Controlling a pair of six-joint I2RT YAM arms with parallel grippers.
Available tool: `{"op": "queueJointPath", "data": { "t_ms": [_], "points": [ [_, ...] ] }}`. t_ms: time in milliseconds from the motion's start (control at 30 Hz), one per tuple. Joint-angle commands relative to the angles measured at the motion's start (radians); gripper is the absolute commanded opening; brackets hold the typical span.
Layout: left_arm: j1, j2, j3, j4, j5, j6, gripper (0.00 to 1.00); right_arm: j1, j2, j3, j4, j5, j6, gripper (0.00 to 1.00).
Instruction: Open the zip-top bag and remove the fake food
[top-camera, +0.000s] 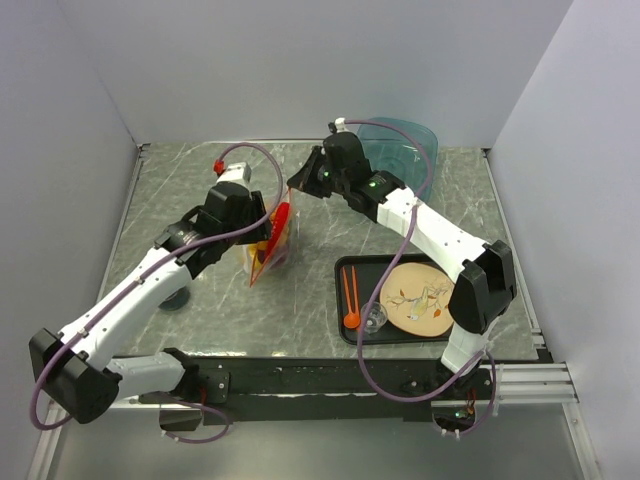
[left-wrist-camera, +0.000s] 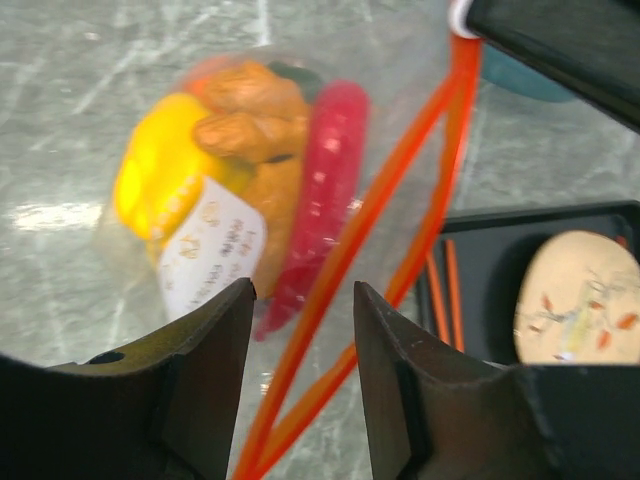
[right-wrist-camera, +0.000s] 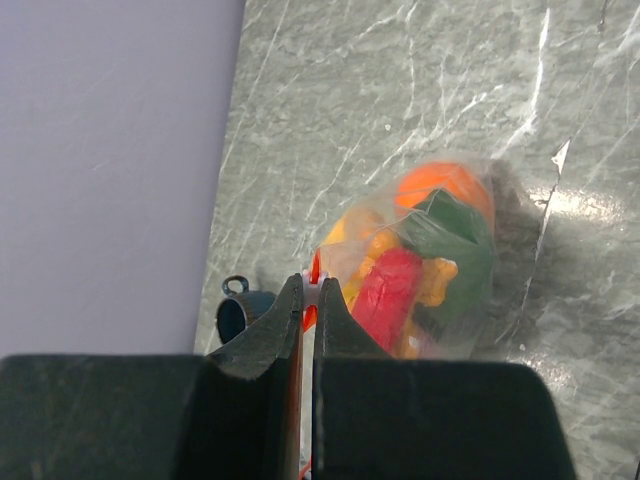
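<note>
Nearest the bases, the black tray (top-camera: 345, 268) with its plate sits on the right, well apart from the work, so it is a hazard only if something rolls. Farther in, the left gripper (left-wrist-camera: 302, 300) stands with its jaws apart, straddling the orange-red zip strip (left-wrist-camera: 383, 188) without clamping it. If it closes off-centre it may catch only one lip, or pinch both and press the mouth shut. Just beyond, the zip-top bag (left-wrist-camera: 215, 250) hangs between the two arms over the table (right-wrist-camera: 400, 100), with the fake food (right-wrist-camera: 400, 290) bunched in its belly; I cannot tell whether its bottom touches. That weight is the trouble, since it pulls on a thin, slick edge. Farthest, the right gripper (right-wrist-camera: 308, 292) is pinched tight on the strip's end, and it looks to be the only firm hold. A hard pull could slip the strip free and drop the bag, or tip the mouth and spill pieces toward the blue tub (top-camera: 405, 140).
</note>
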Motion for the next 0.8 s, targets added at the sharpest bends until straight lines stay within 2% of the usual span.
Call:
{"op": "queueJointPath", "data": {
  "t_ms": [0,200,300,333,367,400,433,467,567,633,767],
  "points": [
    [-0.006,0.014,0.039,-0.019,-0.117,0.048,0.49,0.004,-0.016,0.066,0.024,0.004,-0.019,0.00],
    [-0.006,0.058,0.010,0.050,-0.171,0.029,0.42,0.006,0.010,0.095,0.007,0.000,-0.036,0.00],
    [-0.006,0.075,0.001,0.107,-0.201,0.009,0.24,0.004,0.041,0.124,-0.009,-0.014,-0.059,0.02],
    [-0.004,0.090,0.010,0.113,-0.215,0.002,0.09,0.004,0.053,0.132,-0.017,-0.015,-0.067,0.05],
    [-0.003,0.100,0.015,0.127,-0.232,-0.002,0.02,0.004,0.055,0.140,-0.020,-0.012,-0.087,0.09],
    [-0.003,0.107,0.022,0.136,-0.231,0.001,0.01,0.003,0.055,0.138,-0.026,-0.008,-0.096,0.21],
    [-0.003,0.121,0.036,0.150,-0.217,0.007,0.01,0.001,0.050,0.131,-0.031,-0.005,-0.104,0.28],
    [-0.003,0.124,0.038,0.186,-0.171,0.019,0.01,-0.002,0.044,0.123,-0.036,0.004,-0.122,0.40],
    [-0.003,0.153,0.050,0.216,-0.120,0.006,0.01,-0.011,-0.017,0.046,-0.040,0.038,-0.156,0.50],
    [-0.003,0.179,0.048,0.237,-0.090,-0.011,0.01,-0.023,-0.091,-0.042,-0.028,0.066,-0.165,0.50],
    [-0.003,0.201,0.035,0.285,-0.045,-0.066,0.01,-0.040,-0.210,-0.191,0.036,0.024,-0.151,0.32]
  ]
}}
